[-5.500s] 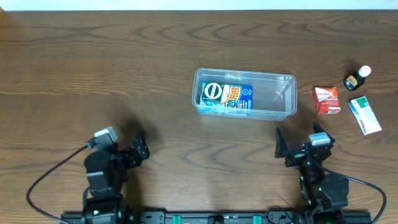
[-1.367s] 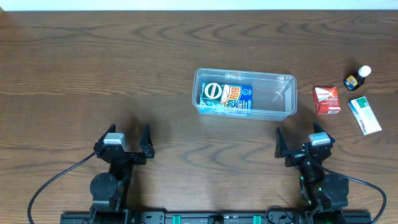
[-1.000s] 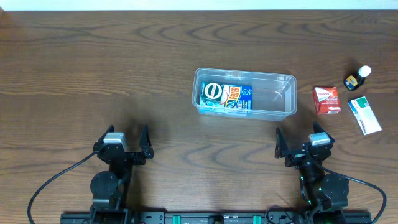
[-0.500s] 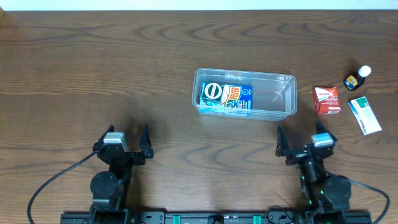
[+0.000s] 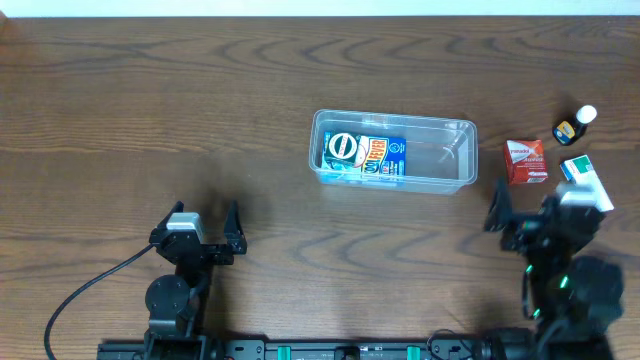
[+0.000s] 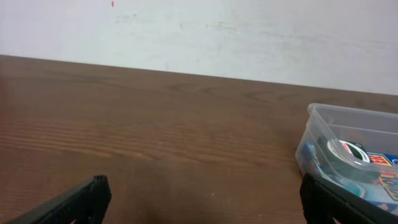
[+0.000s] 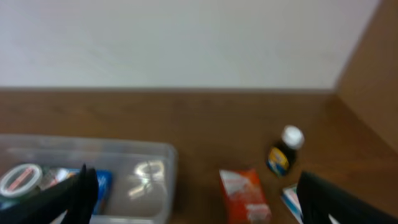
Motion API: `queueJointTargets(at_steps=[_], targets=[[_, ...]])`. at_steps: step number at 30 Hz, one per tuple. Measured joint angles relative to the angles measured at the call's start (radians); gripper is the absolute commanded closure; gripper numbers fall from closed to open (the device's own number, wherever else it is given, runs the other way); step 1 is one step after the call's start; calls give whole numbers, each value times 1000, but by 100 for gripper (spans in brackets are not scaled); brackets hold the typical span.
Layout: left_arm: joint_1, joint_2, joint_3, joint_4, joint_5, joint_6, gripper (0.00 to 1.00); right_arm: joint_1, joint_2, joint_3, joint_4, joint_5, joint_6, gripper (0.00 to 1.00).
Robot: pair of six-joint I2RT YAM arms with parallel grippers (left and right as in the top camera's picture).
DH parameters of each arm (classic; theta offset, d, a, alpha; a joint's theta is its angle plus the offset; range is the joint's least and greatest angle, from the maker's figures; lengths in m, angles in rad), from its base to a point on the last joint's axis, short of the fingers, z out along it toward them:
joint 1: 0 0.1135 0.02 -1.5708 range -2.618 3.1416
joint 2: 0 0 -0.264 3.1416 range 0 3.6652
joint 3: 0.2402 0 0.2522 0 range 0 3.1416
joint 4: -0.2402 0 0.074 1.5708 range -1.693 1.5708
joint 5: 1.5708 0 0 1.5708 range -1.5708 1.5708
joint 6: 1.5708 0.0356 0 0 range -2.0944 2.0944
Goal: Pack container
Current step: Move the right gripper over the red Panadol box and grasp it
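The clear plastic container [image 5: 445, 126] stands at the table's middle, holding a tape roll [image 5: 341, 149] and a blue-orange box [image 5: 382, 158] in its left half. A red box [image 5: 525, 160], a small dark bottle with a white cap [image 5: 577, 124] and a white-green box [image 5: 590, 180] lie to its right. My right gripper [image 5: 528, 207] is open and empty, just below the red box and over part of the white-green box. In the right wrist view the gripper [image 7: 199, 202] faces the red box [image 7: 244, 194] and the container [image 7: 124, 148]. My left gripper [image 5: 196, 223] is open and empty at the front left.
The bottle [image 7: 283, 152] and the white-green box's corner [image 7: 291, 200] show right of the red box in the right wrist view. The left wrist view shows the left gripper [image 6: 202, 205] over bare wood, with the container [image 6: 336, 113] at far right. A white wall runs behind the table.
My right arm has moved forward and to the right, from just below the container's right end to just below the red box. The left arm has stayed still for the last second.
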Motion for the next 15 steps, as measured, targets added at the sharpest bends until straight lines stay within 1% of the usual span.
queueJointTargets(at_steps=[3, 4, 6, 9, 12, 15], targets=[[0, 1, 0, 0, 0, 0, 2, -69, 220, 196, -171, -32, -9, 1], [0, 1, 0, 0, 0, 0, 2, -85, 269, 240, -206, -43, -13, 1], [0, 1, 0, 0, 0, 0, 2, -132, 416, 369, -343, -77, -37, 1], [0, 2, 0, 0, 0, 0, 2, -196, 611, 544, -488, -99, -65, 1], [0, 2, 0, 0, 0, 0, 2, -247, 758, 661, -558, -109, -80, 1], [0, 2, 0, 0, 0, 0, 2, -272, 855, 711, -548, -110, -88, 1]])
